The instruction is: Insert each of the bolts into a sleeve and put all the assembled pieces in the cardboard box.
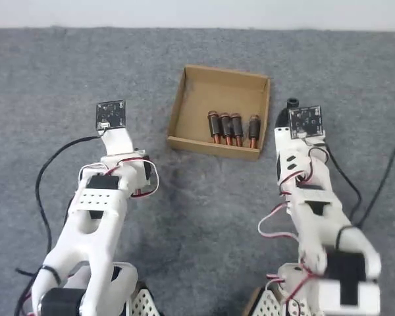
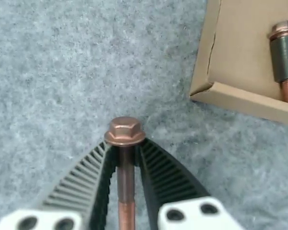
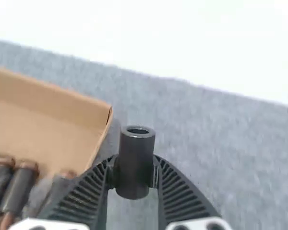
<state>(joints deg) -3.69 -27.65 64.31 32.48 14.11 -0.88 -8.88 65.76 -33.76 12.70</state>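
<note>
Bolt is clamped in my left gripper. The ribbed pads pinch the shank just behind the hex flange head, and the rest of the shank runs back toward my wrist. It looks like stiff, smooth metal, small but dense, and I judge it apt to swivel, so a hold close under the head seems best. My right gripper is closed around the black sleeve at mid-length, its open bore pointing out past my fingertips. The sleeve is rigid, light and round, so likely to roll. Beside that hand is the cardboard box, holding four assembled pieces.
</note>
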